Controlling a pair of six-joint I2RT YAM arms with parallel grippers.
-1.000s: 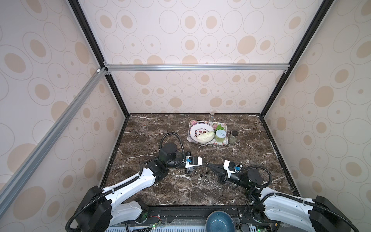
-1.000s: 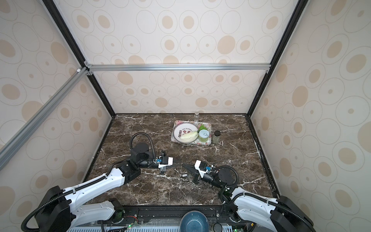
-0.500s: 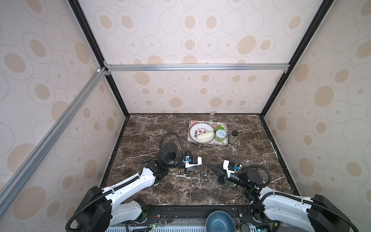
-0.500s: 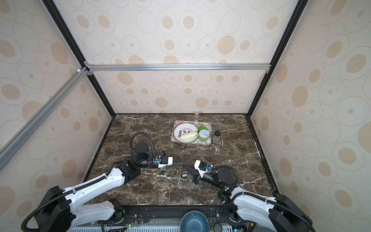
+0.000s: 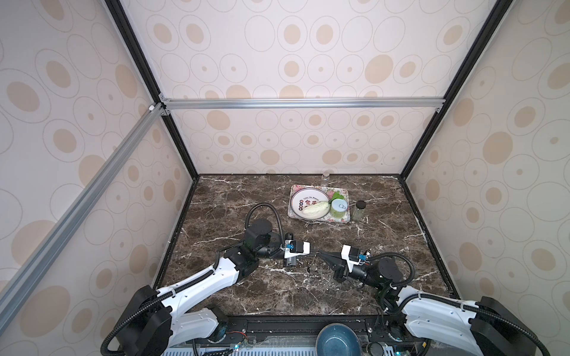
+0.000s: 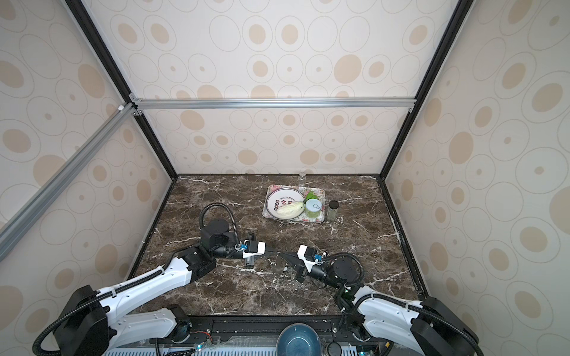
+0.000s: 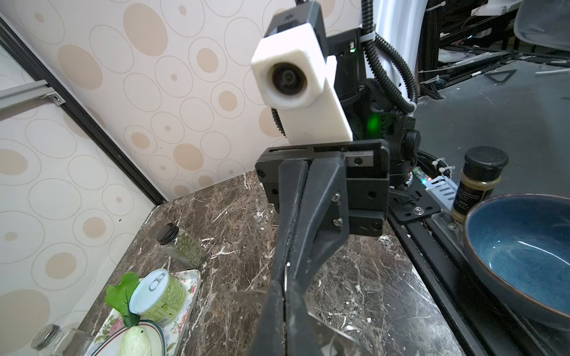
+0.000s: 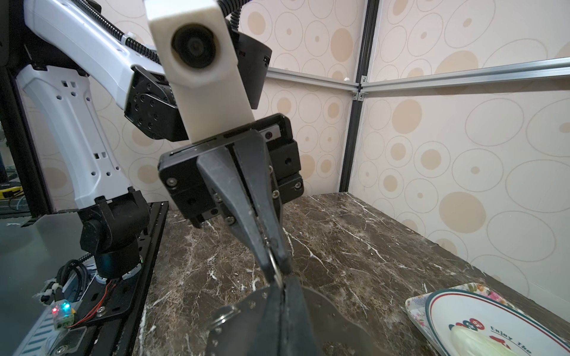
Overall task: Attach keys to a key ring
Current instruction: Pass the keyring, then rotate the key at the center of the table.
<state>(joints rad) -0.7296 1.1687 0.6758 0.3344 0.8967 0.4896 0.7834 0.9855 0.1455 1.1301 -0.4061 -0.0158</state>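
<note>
While both arms meet tip to tip, I log: left gripper (image 8: 273,267) clamped on wire loop (image 8: 278,276); right gripper (image 8: 283,289) shut, seemingly pinching key ring (image 8: 239,311) there; threading step; next: align loop with rim hole (image 8: 251,304).

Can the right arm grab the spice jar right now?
Probably not yet. Nothing blocks the way to the spice jar, but the right claw is shut on a thin wire loop, tip to tip with the left claw.

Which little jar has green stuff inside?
The black-lidded jar beside the flowered tray; the tan-filled jar stands by the blue bowl, and the shaker has a silver lid.
</note>
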